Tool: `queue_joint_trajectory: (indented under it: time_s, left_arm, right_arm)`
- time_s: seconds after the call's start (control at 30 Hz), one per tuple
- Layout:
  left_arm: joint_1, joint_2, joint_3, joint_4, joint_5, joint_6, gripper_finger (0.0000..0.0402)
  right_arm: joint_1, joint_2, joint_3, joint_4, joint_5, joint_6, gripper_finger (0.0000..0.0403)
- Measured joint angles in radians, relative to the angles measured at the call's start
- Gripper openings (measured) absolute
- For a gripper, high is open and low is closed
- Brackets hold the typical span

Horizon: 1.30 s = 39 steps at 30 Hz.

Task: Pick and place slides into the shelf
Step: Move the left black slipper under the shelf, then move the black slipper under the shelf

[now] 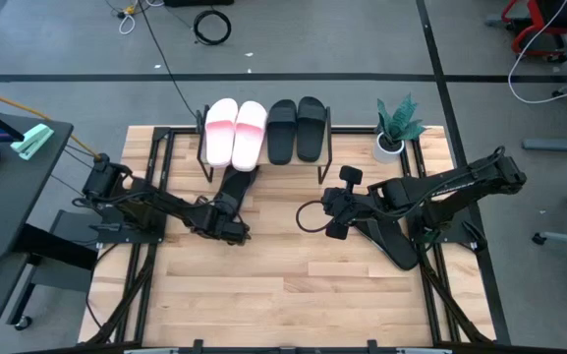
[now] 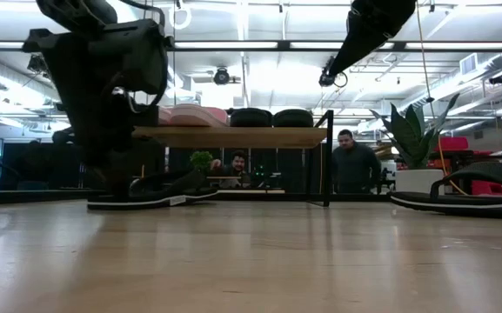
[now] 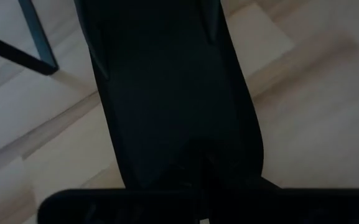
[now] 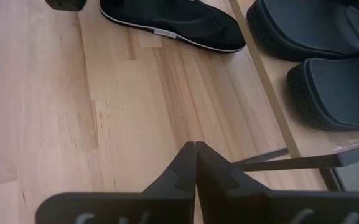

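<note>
The shelf [image 2: 233, 136] stands at the table's far edge, its black frame [image 1: 327, 157] showing in the high view. On its top board rest two pale pink slides [image 1: 235, 131] and two black slides [image 1: 296, 128]. A black slide [image 1: 238, 187] lies flat on the table in front of the shelf, its far end toward the frame. My left gripper [image 1: 229, 224] is at that slide's near end, fingers shut. My right gripper [image 4: 195, 149] hangs shut above the table's middle with nothing in it. Another black slide [image 1: 393, 244] lies under the right arm. My left gripper meets the black slide's near end [image 3: 191, 168] with its shut fingers, reaching in from the table's left side. Nothing shows between the fingers. The slide lies sole-down on the table [image 2: 146, 198]. Whether the tips press on it or merely touch it is hidden.
A potted plant [image 1: 397, 128] stands in a white pot at the far right, beside the shelf. Bare wood lies open across the table's near half [image 1: 283, 295]. Two people [image 2: 352, 161] show in the room beyond the table. A side desk [image 1: 8, 167] is at the left.
</note>
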Motion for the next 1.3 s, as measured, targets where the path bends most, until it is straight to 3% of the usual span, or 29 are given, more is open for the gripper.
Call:
queue_joint_trajectory:
  time_s: [0.33,0.77,1.1,1.3]
  left_arm:
    - [0.107,0.002,0.0,0.155,0.001,0.125,0.0004]
    - [0.254,0.002,0.0,0.147,-0.006,0.155,0.0008]
    - [0.216,-0.009,0.099,0.135,-0.007,0.306,0.0018]
    - [0.142,-0.016,0.253,-0.09,-0.007,0.323,0.0024]
  right_arm:
    - [0.0,0.0,0.0,0.003,0.0,-0.005,0.0009]
    - [0.0,0.0,0.0,0.003,0.0,-0.006,0.0009]
    - [0.0,0.0,0.0,0.002,0.0,-0.005,0.0009]
    - [0.023,0.0,-0.002,-0.075,0.001,0.166,0.0009]
